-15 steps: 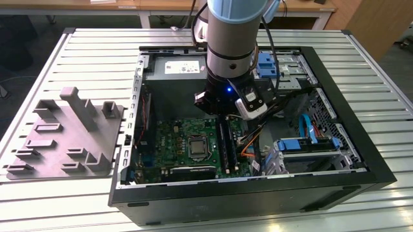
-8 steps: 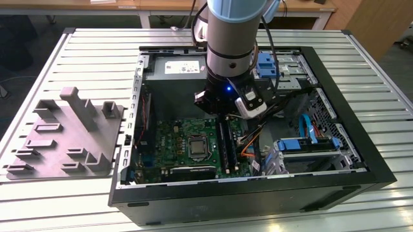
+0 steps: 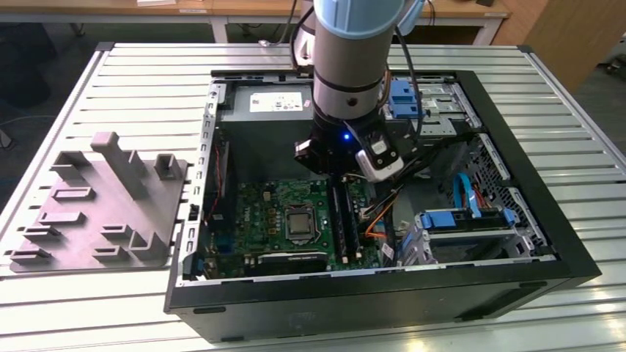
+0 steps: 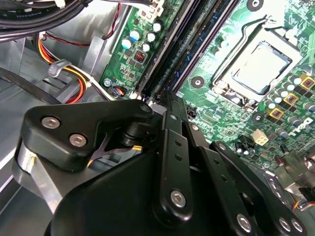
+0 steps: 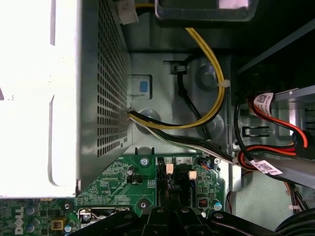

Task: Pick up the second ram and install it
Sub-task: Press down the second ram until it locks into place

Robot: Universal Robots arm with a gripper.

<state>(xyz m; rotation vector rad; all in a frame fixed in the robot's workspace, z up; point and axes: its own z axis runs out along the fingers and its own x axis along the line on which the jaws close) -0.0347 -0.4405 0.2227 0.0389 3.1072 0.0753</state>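
The hand (image 3: 339, 176), clenched, hangs over the motherboard's (image 3: 262, 213) memory slots (image 3: 344, 220) near a white-labelled power supply (image 3: 269, 104).

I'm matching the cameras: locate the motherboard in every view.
Exterior view: motherboard lies inside the computer case, under the arm.
Second wrist view: motherboard beyond the black linkage.
First wrist view: motherboard beside the perforated wall.
Shared landmark: black memory slots.

Exterior high overhead, 2 wrist views close — motherboard (image 4: 221, 29) shared
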